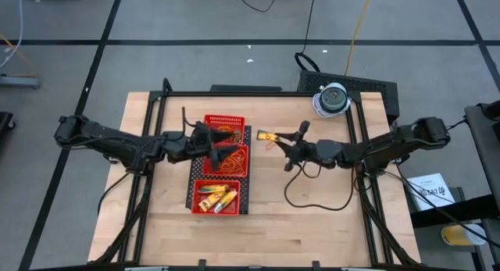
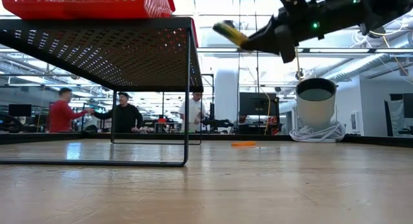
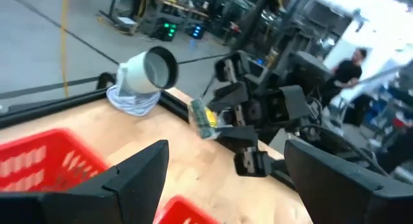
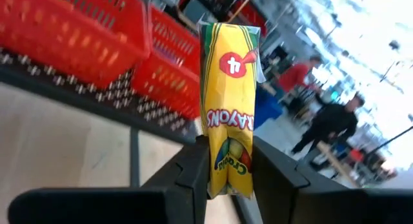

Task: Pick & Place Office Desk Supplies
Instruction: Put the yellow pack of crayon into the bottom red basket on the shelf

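Note:
My right gripper (image 1: 278,142) is shut on a yellow crayon packet (image 4: 229,88), one of the office desk supplies. It holds the packet in the air just right of the red mesh tray (image 1: 205,150). The tray stands on a black perforated stand (image 2: 97,46). Its middle compartment holds orange rubber bands (image 1: 226,163) and its near one holds yellow packets (image 1: 216,198). My left gripper (image 3: 226,179) hovers open above the tray's far and middle compartments, with nothing between its fingers, and faces the packet (image 3: 202,117). My right gripper pinches the packet's logo end (image 4: 230,161) between its two fingers. The fingers lie level and come from the table's right side. The rest of the packet sticks out past the fingertips toward the tray (image 2: 229,33), lifted clear of the table.
A white-grey dome-like object (image 1: 332,99) sits on a coil of cable at the table's far right. A black cable (image 1: 312,197) loops over the wood under my right arm. A small orange item (image 2: 243,144) lies on the table. People stand in the room beyond.

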{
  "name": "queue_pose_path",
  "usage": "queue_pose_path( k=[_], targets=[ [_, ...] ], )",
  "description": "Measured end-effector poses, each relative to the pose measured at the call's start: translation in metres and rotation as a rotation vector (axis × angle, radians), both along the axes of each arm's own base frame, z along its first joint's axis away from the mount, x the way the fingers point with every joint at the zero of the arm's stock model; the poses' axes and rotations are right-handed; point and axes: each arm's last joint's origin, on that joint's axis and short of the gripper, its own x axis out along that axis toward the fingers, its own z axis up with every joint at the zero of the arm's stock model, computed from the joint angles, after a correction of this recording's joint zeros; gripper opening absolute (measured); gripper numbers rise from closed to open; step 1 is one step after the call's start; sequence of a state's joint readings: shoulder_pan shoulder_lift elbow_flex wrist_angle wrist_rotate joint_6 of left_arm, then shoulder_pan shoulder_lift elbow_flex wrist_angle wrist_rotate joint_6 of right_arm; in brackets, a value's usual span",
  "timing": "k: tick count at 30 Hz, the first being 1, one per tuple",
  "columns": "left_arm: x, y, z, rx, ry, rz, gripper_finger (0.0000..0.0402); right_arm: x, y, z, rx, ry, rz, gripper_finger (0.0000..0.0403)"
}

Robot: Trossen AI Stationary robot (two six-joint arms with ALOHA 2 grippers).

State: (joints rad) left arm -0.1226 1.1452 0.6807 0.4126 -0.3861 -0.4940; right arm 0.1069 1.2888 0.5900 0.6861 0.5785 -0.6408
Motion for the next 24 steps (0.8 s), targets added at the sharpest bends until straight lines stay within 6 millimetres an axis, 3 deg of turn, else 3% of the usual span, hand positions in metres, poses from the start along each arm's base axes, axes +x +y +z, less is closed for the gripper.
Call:
queue_pose_path(
  k=[12,24],
  targets=[
    [0.051,0.006,0.008,0.071,0.095,0.016,0.0319,0.005,0.009,0.010,-0.095,-0.106,0.037,0.0090],
    [0.081,0.013,0.003,0.061,0.096,-0.025,0.0319,0.005,0.009,0.009,-0.092,-0.105,0.040,0.0090]
  ],
)
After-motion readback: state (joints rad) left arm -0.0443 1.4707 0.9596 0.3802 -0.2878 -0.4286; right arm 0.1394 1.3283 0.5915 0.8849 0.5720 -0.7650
